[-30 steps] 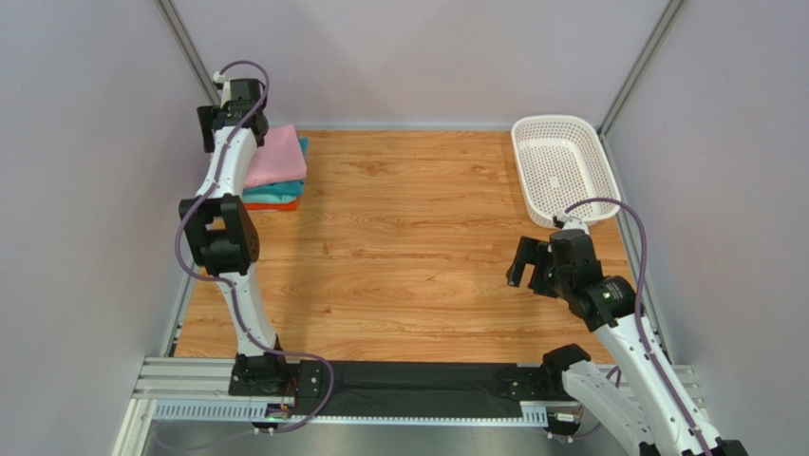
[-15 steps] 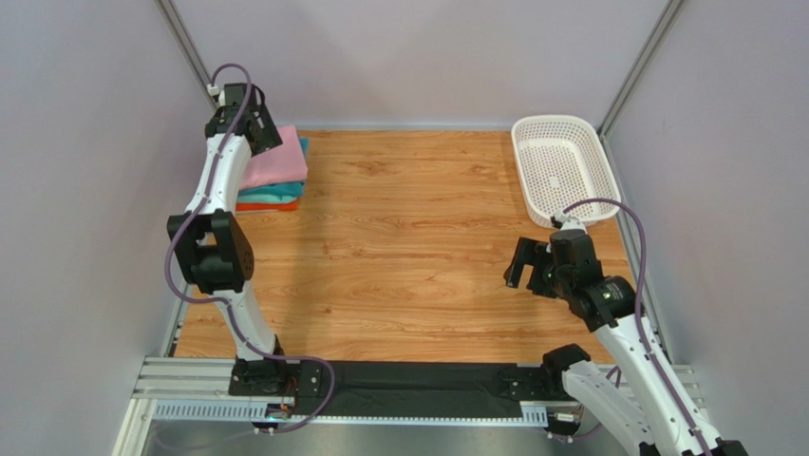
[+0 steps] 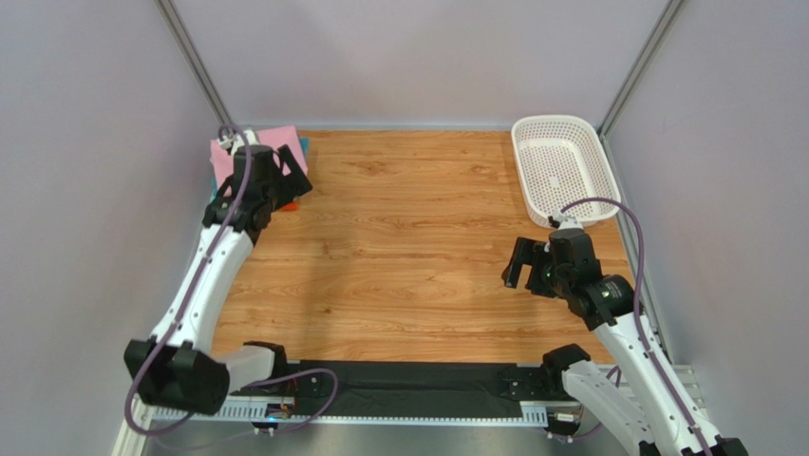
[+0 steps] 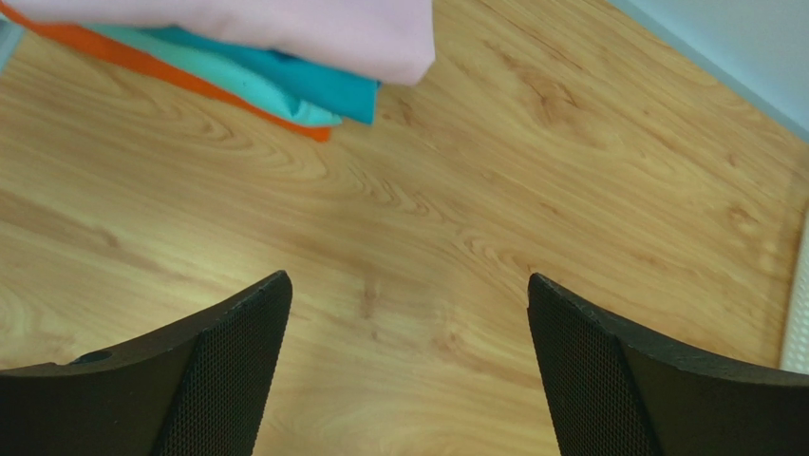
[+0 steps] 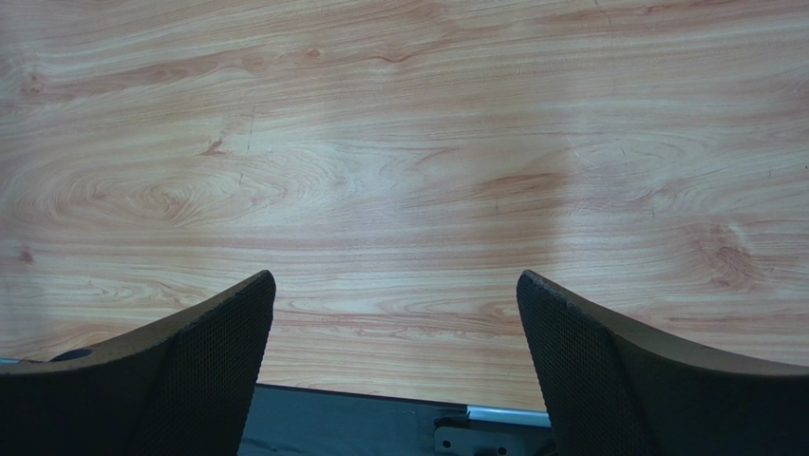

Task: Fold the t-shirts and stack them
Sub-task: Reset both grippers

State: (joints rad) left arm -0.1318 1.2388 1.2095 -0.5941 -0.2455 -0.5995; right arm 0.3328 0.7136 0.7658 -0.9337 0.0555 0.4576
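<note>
A: Where the left arm [image 3: 214, 256] crosses the frame's upper left, how much of the t-shirts [image 3: 283, 139] shows?
B: Pink corners, slivers of teal and orange; wrist view cuts them off. Left gripper [image 4: 408, 304] wide open, empty, near them. Right gripper [image 5: 396, 294] open above table [image 5: 399, 142].

The folded t-shirts [image 3: 278, 139] sit stacked far left: pink tee [image 4: 285, 24] on top, teal tee [image 4: 328, 92] beneath, orange tee [image 4: 95, 49] lowest.

Bright, even overhead light, soft faint shadows across the wooden table [image 3: 418, 237], left wrist view slightly blurred, other two sharp
</note>
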